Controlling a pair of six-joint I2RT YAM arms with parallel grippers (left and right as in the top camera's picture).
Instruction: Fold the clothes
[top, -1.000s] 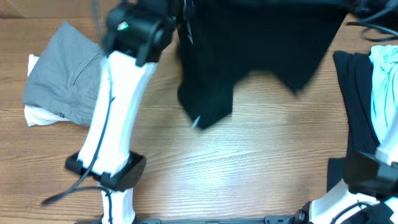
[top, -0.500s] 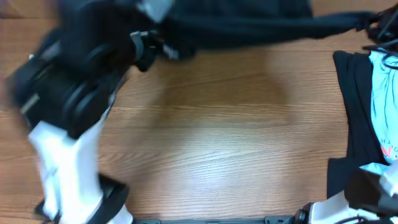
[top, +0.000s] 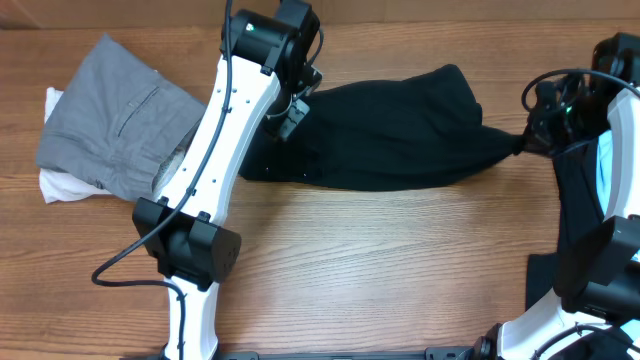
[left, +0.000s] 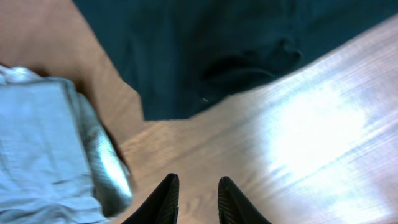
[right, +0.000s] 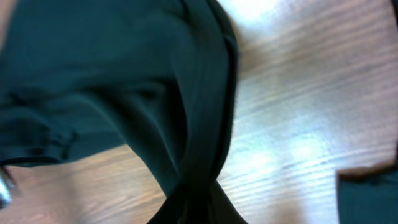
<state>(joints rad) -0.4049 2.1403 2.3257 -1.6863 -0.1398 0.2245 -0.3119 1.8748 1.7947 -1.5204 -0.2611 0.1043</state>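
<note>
Arms flank the black garment (top: 400, 140), spread on the tabletop (top: 400, 260) near its far edge; left hand (left: 198, 179) hangs at its left end, fingers slightly parted, holding nothing; right hand (top: 527, 140), by the right edge, pinches its taut corner, fingers buried under cloth; folded grey garment (top: 110, 120) lies by the left edge; wood-grain surface.

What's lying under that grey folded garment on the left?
A white cloth peeks out beneath the grey garment; most of it is covered, so its kind is unclear.
</note>
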